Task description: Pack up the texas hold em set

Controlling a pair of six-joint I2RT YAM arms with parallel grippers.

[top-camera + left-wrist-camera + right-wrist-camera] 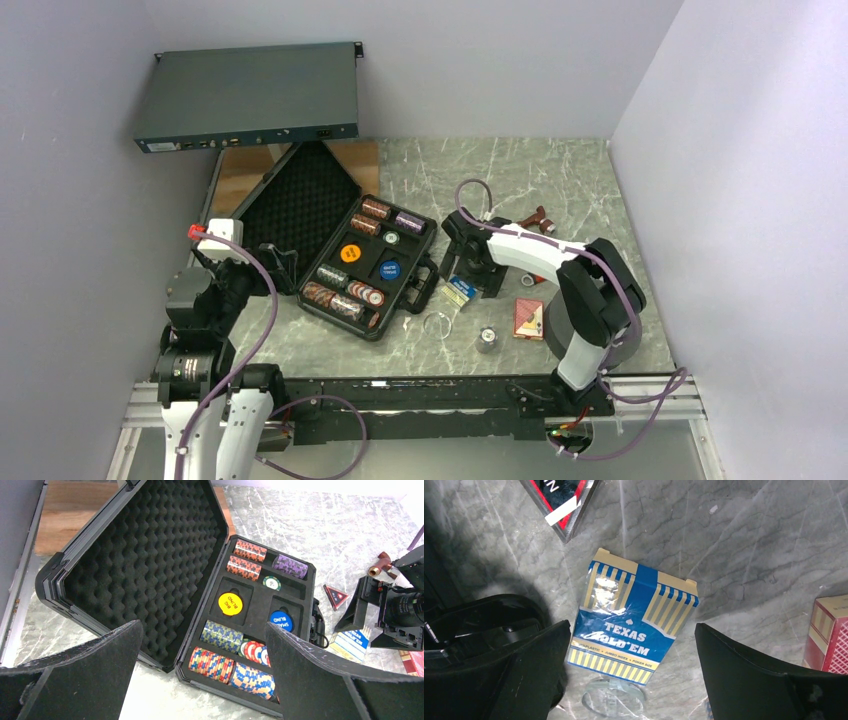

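Black rectangular plastic case (300, 200) lies open on the grey marbled table (570, 180), its egg-crate foam lid swung back. Rolls of striped poker chips (220, 636) sit in its tray slots, with a round orange disc (230, 603) and a round blue disc (280, 620) between them. Just right of the case, a blue-and-yellow card box (634, 625) lies flat on the table; the right jaws hang wide above it, one finger on each side. A red card box (829, 635) lies nearby. The left jaws, also wide, face the case.
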